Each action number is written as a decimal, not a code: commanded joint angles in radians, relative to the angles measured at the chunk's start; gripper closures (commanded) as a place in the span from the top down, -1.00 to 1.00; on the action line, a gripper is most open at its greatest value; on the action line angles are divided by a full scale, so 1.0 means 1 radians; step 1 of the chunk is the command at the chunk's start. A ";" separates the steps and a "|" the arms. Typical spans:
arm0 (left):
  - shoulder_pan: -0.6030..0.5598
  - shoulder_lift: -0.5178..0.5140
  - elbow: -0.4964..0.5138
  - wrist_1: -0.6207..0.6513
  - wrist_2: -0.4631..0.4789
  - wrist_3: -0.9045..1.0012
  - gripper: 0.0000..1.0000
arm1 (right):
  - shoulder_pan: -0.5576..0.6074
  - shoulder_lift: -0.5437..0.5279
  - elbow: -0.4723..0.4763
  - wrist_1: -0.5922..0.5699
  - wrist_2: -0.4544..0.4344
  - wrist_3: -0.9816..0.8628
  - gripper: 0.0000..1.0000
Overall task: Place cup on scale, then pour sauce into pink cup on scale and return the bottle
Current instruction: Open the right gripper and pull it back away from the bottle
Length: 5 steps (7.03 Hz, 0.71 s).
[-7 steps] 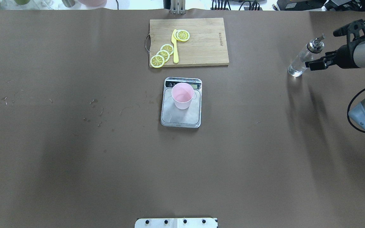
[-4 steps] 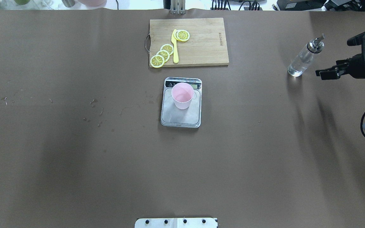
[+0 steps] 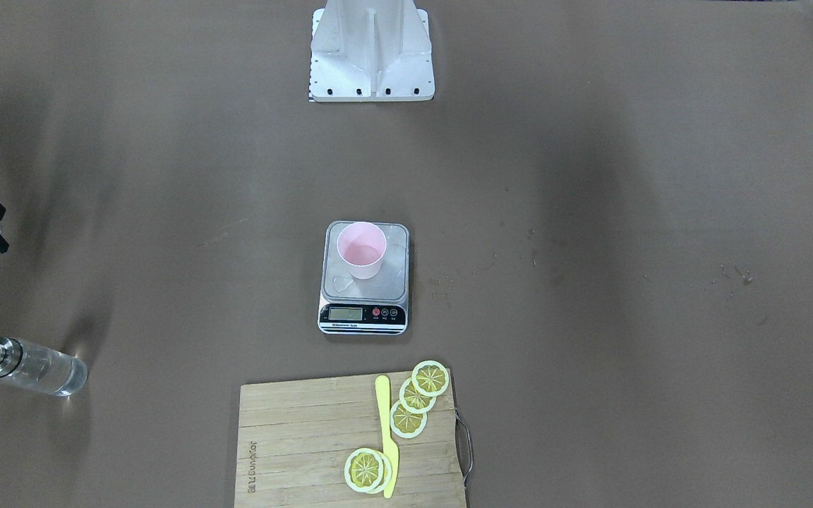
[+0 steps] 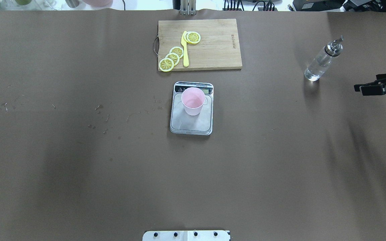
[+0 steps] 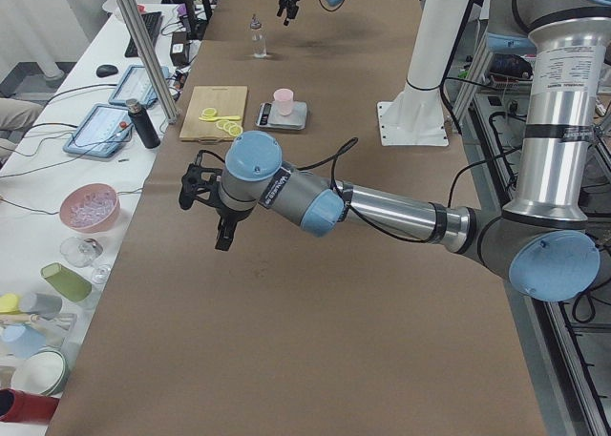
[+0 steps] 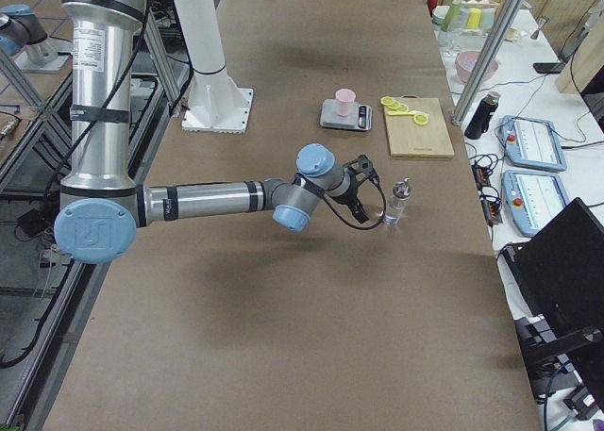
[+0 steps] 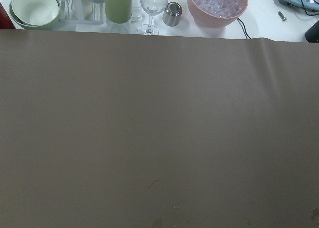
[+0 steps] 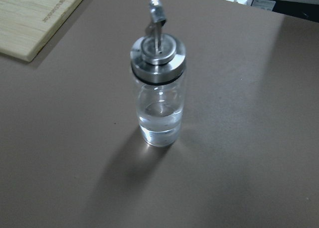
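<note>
Right claw [image 4: 360, 89], jaws spread and empty, apart from the upright bottle [image 4: 321, 61] near its tips; cup [image 4: 193, 100] stands on scale [image 4: 191, 124], well beyond the bottle; left claw [image 5: 204, 217], over the surface [image 5: 286, 350]: jaws spread

Left arm [image 5: 382, 207], right arm [image 6: 208, 200]: silver tubes, pale-blue joint caps.
A black cable [image 6: 351, 220] loops just behind the matte-black right pincer [image 4: 359, 89].

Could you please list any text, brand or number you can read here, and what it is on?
Cutting board: a burned-in brand stamp, too blurred to quote.
Scale: LCD digits and the print by its buttons, too small to read.
Bottle and cup: no markings visible.
</note>
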 commanded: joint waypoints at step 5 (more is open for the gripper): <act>-0.003 0.025 0.001 0.002 -0.027 0.025 0.94 | 0.364 0.132 -0.013 -0.651 0.250 -0.481 1.00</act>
